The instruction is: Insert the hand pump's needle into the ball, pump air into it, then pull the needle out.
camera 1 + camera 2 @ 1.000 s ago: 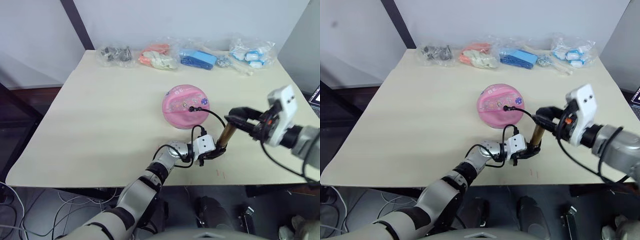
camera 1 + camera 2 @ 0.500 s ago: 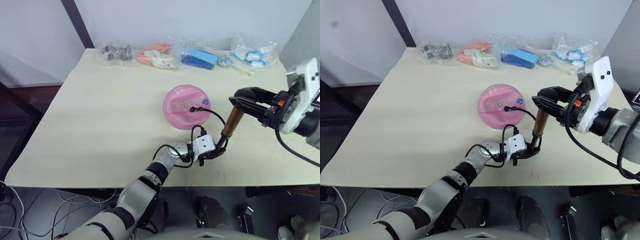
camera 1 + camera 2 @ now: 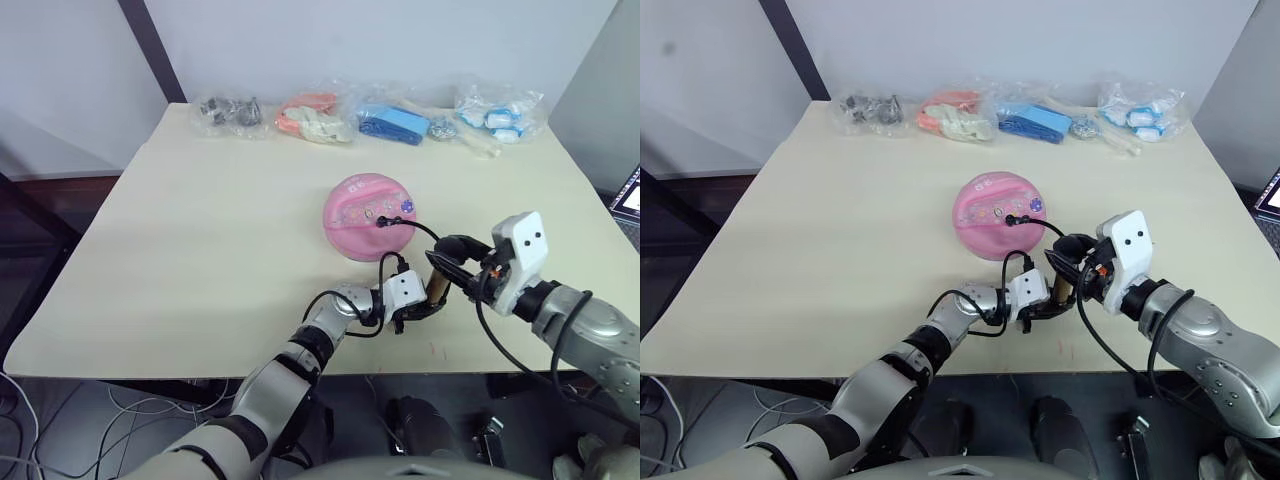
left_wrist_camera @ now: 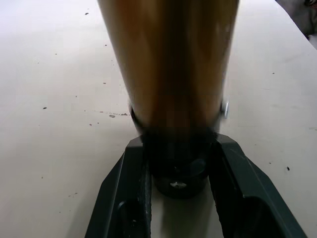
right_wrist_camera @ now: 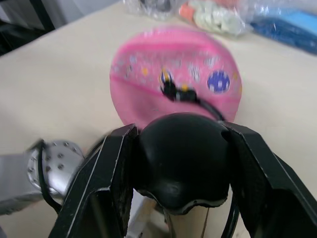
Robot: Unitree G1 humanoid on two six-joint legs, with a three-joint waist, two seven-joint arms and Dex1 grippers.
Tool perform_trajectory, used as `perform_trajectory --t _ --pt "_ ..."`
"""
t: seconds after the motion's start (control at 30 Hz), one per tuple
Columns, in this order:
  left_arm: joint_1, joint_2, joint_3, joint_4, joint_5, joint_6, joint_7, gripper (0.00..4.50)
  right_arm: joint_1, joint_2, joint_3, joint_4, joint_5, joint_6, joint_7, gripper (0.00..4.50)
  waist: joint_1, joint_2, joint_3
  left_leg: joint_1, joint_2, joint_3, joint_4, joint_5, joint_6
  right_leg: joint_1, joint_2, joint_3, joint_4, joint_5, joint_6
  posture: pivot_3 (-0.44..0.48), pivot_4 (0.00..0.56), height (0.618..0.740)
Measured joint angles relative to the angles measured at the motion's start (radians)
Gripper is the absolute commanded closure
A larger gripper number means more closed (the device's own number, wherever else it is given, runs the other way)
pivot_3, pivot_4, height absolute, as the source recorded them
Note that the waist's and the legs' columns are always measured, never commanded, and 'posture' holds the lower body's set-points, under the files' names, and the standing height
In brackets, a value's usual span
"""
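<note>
The pink ball (image 3: 366, 214) sits mid-table with the black needle fitting (image 3: 383, 221) plugged into its valve; the pin itself is hidden inside. A thin black hose (image 3: 425, 231) loops from there to the hand pump (image 3: 436, 288), which stands nearly upright just in front of the ball. My left gripper (image 3: 424, 306) is shut on the pump's black base (image 4: 176, 168), fingers (image 4: 132, 193) on either side. My right gripper (image 3: 447, 266) is shut on the black handle (image 5: 181, 158) at the top, pressed low against the gold cylinder (image 4: 168, 64).
Several clear plastic bags of small items lie along the table's far edge: dark pieces (image 3: 232, 108), orange-white ones (image 3: 316, 116), blue ones (image 3: 394, 121) and white-blue ones (image 3: 498, 108). The table's front edge (image 3: 200, 352) runs close below the pump.
Half a second ago my right gripper held the handle raised high with the pump extended; it has now come down, pushing the handle in. The left gripper still holds the base.
</note>
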Motion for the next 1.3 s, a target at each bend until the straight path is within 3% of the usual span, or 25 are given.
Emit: perform_trajectory --t 0.17,0.37,0.57,0.73,0.9,1.07,1.3 --pt "0.005 0.005 0.000 0.000 0.000 0.003 0.001 3.40 0.027 0.058 0.014 -0.002 -0.072 -0.027 0.019 2.42 -0.001 -0.004 -0.004 0.004 0.004 0.000 -0.001 0.000 0.000 0.003 0.001 0.000 0.000 0.000 -0.001 0.000 0.150 0.740" --pt "0.005 0.004 0.000 -0.005 -0.001 0.002 -0.001 3.40 -0.013 0.062 -0.065 -0.001 -0.012 0.056 0.025 2.42 -0.001 -0.002 -0.003 0.002 0.005 0.000 0.000 0.000 0.000 0.002 0.001 0.000 0.000 0.000 -0.001 0.000 0.150 0.740" --pt "0.005 0.001 -0.001 -0.028 -0.008 -0.003 -0.012 3.40 -0.177 -0.079 -0.210 0.017 0.273 0.262 0.004 2.42 0.004 0.015 0.014 -0.006 -0.002 0.001 0.001 0.000 0.000 -0.004 -0.003 0.001 0.000 0.004 -0.001 0.000 0.150 0.740" --pt "0.006 0.001 -0.002 -0.038 -0.008 -0.003 -0.013 3.40 -0.260 -0.197 -0.331 0.012 0.490 0.303 -0.032 2.42 0.007 0.016 0.015 -0.010 -0.004 0.001 0.000 -0.002 0.004 -0.005 -0.003 -0.001 -0.003 0.004 0.001 0.000 0.150 0.740" --pt "0.007 0.002 -0.002 -0.042 -0.008 -0.003 -0.013 3.40 -0.313 -0.285 -0.374 0.030 0.640 0.306 -0.092 2.42 0.007 0.016 0.016 -0.011 -0.004 0.001 0.001 -0.003 0.005 -0.005 -0.004 0.000 -0.003 0.004 0.002 0.000 0.150 0.740" --pt "0.008 0.003 -0.002 -0.042 -0.008 -0.002 -0.013 3.40 -0.294 -0.287 -0.374 0.011 0.650 0.286 -0.118 2.42 0.008 0.016 0.016 -0.011 -0.004 0.001 0.001 -0.003 0.005 -0.005 -0.004 -0.001 -0.003 0.004 0.003 0.000 0.150 0.740" --pt "0.008 0.006 -0.002 -0.042 -0.007 0.002 -0.011 3.40 -0.154 -0.185 -0.315 -0.039 0.470 0.180 -0.090 2.42 0.006 0.013 0.014 -0.005 -0.003 0.001 0.001 -0.003 0.005 0.000 -0.004 0.000 -0.003 0.002 0.005 0.000 0.150 0.740"
